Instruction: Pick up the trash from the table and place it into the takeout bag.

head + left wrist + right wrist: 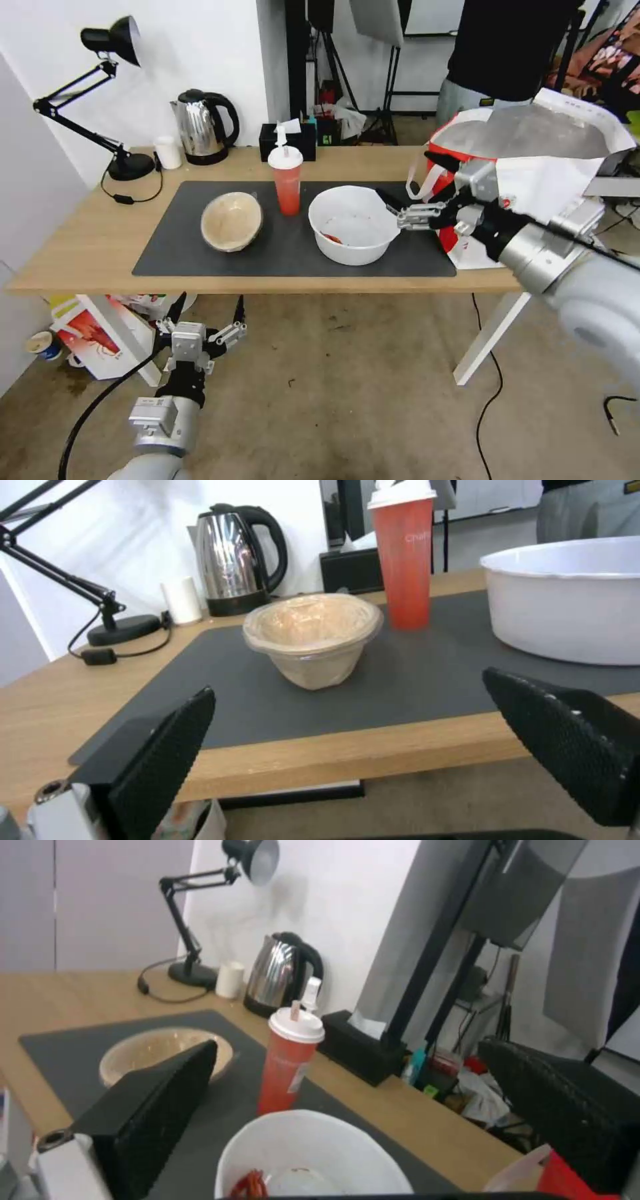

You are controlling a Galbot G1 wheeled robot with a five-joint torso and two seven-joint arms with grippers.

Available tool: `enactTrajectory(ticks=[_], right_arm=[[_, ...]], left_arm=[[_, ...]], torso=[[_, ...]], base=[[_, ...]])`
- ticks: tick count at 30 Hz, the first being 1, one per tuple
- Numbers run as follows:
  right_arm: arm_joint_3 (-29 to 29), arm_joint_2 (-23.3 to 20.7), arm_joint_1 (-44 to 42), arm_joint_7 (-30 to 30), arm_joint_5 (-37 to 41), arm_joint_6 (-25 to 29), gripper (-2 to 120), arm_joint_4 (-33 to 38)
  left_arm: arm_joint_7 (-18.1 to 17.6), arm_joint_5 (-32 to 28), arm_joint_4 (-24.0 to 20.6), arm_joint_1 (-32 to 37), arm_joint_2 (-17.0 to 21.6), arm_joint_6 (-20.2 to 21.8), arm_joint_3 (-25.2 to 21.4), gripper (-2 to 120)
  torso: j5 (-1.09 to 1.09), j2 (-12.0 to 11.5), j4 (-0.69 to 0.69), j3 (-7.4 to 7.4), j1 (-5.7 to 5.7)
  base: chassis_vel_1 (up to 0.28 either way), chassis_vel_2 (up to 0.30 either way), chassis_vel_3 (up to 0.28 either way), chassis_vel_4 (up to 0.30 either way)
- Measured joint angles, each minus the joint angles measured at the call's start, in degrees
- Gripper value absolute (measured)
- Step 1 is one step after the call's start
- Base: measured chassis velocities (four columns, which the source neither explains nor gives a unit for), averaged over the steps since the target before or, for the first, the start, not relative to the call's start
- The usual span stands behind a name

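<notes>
My right pincer (408, 208) hovers well above and to the right of the wide white plastic bowl with red smears (352, 224), fingers spread wide, gripping nothing. That bowl sits on the dark grey rectangular mat (293, 250) of the long light-wood table (80, 247). The red drink cup with white lid and straw (287, 179) stands upright just beside it; the tan paper bowl (231, 221) stands upright further along the mat. The boxy white and red takeout bag with silver foil lining (533, 143) stands open at the table's right end. My left pincer (203, 319) hovers in front of the table's front edge, fingers splayed, empty.
</notes>
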Motion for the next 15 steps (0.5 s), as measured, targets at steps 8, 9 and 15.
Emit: enactTrajectory(ticks=[8, 9, 15], right_arm=[[-0.6, -4.0, 3.6, 0.1, 3.5, -1.7, 100, 0.3], [-0.8, -4.2, 3.9, 0.1, 3.7, -1.8, 100, 0.3], [-4.4, -4.6, 8.6, -1.9, 4.5, -2.2, 100, -0.7]], left_arm=[[0.0, 0.0, 0.0, 0.0, 0.0, 0.0, 0.0, 100], [0.0, 0.0, 0.0, 0.0, 0.0, 0.0, 0.0, 100], [0.0, 0.0, 0.0, 0.0, 0.0, 0.0, 0.0, 100]], torso=[[0.01, 0.0, 0.0, -0.01, 0.0], [0.02, 0.0, 0.0, 0.0, 0.0], [0.0, 0.0, -0.01, -0.01, 0.0]], base=[[0.0, 0.0, 0.0, 0.0], [0.0, 0.0, 0.0, 0.0], [0.0, 0.0, 0.0, 0.0]])
